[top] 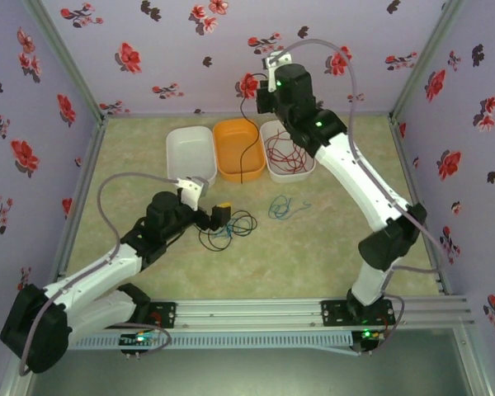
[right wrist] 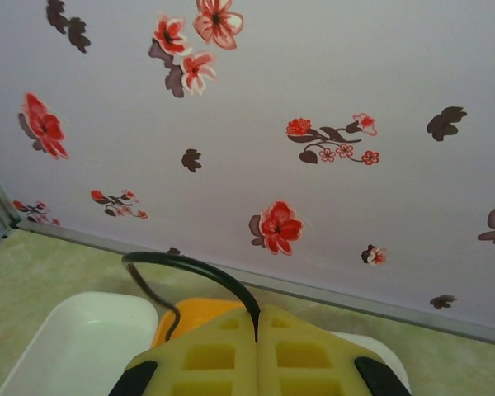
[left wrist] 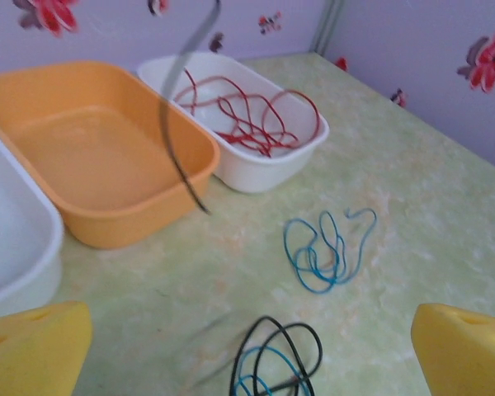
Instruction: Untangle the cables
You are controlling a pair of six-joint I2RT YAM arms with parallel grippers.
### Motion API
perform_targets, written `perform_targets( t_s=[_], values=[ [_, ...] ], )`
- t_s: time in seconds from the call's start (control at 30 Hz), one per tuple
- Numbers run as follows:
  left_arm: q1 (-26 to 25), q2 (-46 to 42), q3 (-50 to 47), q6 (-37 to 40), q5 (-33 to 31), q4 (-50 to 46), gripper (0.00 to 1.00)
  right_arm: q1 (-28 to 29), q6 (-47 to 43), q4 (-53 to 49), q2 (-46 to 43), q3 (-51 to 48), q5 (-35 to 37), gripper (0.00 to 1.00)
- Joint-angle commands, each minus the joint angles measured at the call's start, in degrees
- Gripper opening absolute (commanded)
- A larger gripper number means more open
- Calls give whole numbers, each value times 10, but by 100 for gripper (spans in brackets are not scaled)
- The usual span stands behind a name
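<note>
My right gripper [top: 256, 91] is raised near the back wall, shut on a black cable [top: 242, 144] that hangs down over the orange bin [top: 228, 130]. In the right wrist view its fingers [right wrist: 223, 355] pinch that black cable [right wrist: 200, 266], which arcs up and to the left. My left gripper [top: 220, 216] stands low and wide open beside a tangle of black and blue cables [top: 228, 231]; that tangle [left wrist: 279, 363] lies below its fingers [left wrist: 33, 346]. A separate blue cable [left wrist: 326, 247] lies loose on the table. A red cable [left wrist: 247, 115] is coiled in the right white bin [left wrist: 309, 148].
Three bins stand in a row at the back: a white one [top: 190, 153] on the left, the orange one in the middle, a white one [top: 301, 169] on the right. Flowered walls close in the back and both sides. Bare table lies right of the loose blue cable [top: 284, 206].
</note>
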Motion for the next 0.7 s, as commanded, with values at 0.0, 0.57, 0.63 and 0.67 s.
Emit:
perform_targets(
  t_s=[0.0,0.57,0.63,0.67],
  values=[
    [7,-16,29,-1,-64,-33,100,-7,2,5,38,35,-7,0],
    [25,5,61,-53,-132,-57,100,-32,13,-39,210,127,-34,0],
    [28,6,61,-58,-135,-59,100,-35,21,-48,231,142,-43,0],
    [30,7,60,-60,-135,-62,100,-37,25,-50,242,147,-48,0]
  ],
)
